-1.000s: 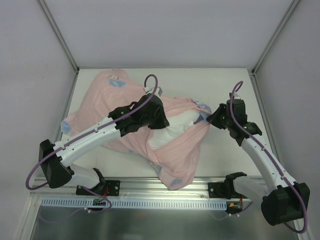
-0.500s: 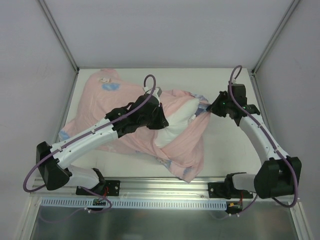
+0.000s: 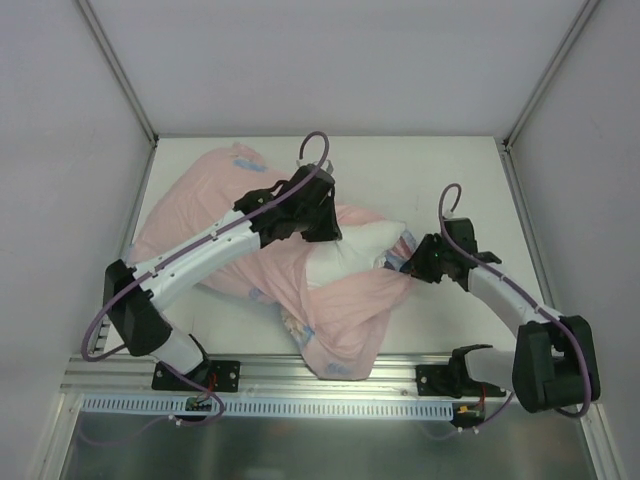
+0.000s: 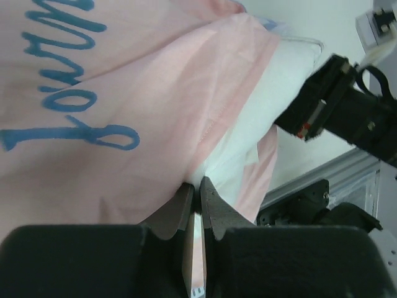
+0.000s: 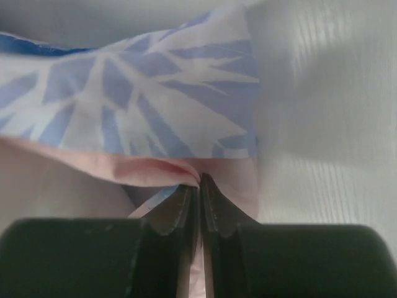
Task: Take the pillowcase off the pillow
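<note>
The pink pillowcase (image 3: 345,300) with blue print lies rumpled across the table. The white pillow (image 3: 360,248) pokes out of its open right end. My left gripper (image 3: 335,228) sits at the pillow's back-left side. In the left wrist view the left gripper (image 4: 198,183) is shut where the pillowcase (image 4: 124,74) hem runs down beside the pillow (image 4: 279,87). My right gripper (image 3: 405,262) is at the pillow's right corner. Seen from the right wrist, the right gripper (image 5: 199,180) is shut on a fold of the pillowcase (image 5: 155,105), pink with a blue-and-white flap.
The white table (image 3: 440,180) is walled by grey panels at the back and both sides. An aluminium rail (image 3: 340,370) with both arm bases runs along the near edge; the pillowcase hangs close to it. The right arm (image 4: 347,112) shows in the left wrist view.
The right gripper has come nearer and leftward with the pillowcase edge. The left gripper has shifted slightly back. The pink fabric has bunched toward the near edge.
</note>
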Robot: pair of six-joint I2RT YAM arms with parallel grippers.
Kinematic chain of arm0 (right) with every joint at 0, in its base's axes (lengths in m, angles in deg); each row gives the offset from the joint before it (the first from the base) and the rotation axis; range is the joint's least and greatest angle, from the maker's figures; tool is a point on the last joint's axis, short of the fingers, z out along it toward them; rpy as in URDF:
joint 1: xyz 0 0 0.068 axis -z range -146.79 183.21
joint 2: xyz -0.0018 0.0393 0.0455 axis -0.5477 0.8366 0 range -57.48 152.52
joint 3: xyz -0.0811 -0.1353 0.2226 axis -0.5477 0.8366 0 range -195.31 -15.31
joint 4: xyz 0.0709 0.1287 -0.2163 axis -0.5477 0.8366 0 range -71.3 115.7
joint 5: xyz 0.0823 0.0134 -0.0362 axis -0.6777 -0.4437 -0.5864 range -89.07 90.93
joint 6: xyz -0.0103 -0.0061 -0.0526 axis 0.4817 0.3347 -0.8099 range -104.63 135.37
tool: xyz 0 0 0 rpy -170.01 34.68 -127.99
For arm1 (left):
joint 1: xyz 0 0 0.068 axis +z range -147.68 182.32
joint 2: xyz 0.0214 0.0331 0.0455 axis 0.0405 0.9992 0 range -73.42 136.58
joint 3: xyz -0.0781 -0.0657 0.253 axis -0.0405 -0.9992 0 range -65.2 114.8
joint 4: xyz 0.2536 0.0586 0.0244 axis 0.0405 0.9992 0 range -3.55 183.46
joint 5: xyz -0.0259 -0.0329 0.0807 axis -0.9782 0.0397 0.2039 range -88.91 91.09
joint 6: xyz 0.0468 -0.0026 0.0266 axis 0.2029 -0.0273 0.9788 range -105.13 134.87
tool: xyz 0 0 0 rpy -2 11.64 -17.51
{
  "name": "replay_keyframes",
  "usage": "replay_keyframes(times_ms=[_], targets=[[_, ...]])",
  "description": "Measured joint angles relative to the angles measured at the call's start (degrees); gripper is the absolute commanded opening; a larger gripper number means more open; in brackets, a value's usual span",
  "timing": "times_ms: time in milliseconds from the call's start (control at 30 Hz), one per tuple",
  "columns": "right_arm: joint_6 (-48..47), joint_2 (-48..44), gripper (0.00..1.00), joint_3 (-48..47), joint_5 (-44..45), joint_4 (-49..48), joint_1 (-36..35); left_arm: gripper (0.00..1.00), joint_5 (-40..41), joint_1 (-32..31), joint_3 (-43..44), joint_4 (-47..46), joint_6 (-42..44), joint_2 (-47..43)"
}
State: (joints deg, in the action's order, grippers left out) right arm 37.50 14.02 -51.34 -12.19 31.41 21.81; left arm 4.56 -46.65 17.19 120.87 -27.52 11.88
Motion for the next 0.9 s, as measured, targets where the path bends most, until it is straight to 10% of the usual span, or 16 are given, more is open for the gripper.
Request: replay_keyframes(times_ms=[100,233,467,900], targets=[[-0.37,-5.11,0.77,1.55,1.03,2.23,-0.09,0.0,0.0,0.76,4.66,1.81,-0.46,5.03],[-2.62,-18.49,0.98,1.18,2.84,6.45,-1.01,0.0,0.28,2.38,7.28,2.47,-1.68,8.17],[-1.03,-37.62,0.96,-0.09,3.48,7.45,-12.09,0.0,1.01,4.92,9.11,3.1,-4.17,10.19],[4.28,-18.95,0.98,2.1,15.78,2.45,-42.38,0.0,1.25,5.31,12.22,5.4,-4.72,11.15]])
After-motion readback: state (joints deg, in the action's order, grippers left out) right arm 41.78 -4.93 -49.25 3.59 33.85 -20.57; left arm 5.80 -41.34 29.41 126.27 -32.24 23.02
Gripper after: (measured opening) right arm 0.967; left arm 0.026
